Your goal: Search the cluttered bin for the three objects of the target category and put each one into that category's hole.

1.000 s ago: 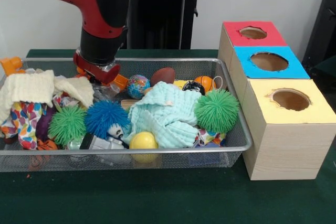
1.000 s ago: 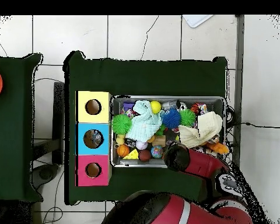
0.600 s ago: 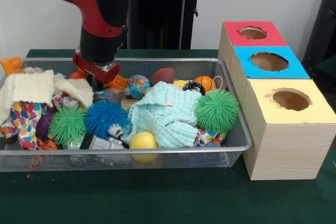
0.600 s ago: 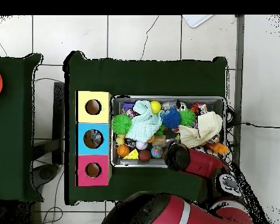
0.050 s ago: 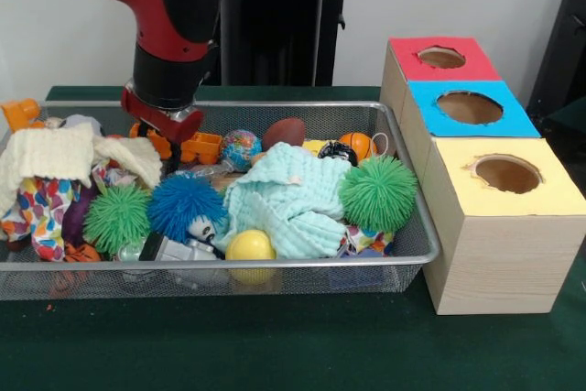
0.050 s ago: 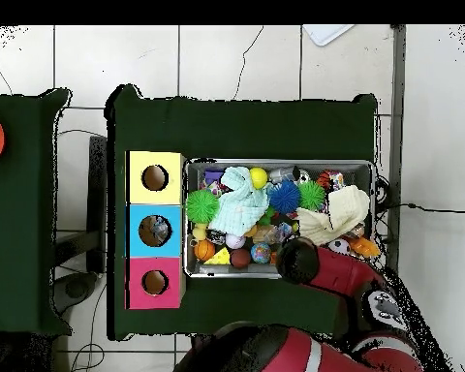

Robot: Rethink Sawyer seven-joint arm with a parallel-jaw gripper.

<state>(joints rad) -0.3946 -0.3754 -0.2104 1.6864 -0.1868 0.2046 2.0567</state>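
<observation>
I see the big wire bin (image 5: 403, 254) full of toys, and beside it the box with a red hole (image 5: 441, 57), a blue hole (image 5: 469, 107) and a yellow hole (image 5: 506, 174). My gripper (image 5: 168, 135) hangs low at the bin's back by an orange toy (image 5: 200, 146); I cannot tell if it grips anything.

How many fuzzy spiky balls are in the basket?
3: a green one at the end nearest the boxes, a blue one in the middle, and a green one beside it under the cream cloth. More could be buried under the cloths.
</observation>
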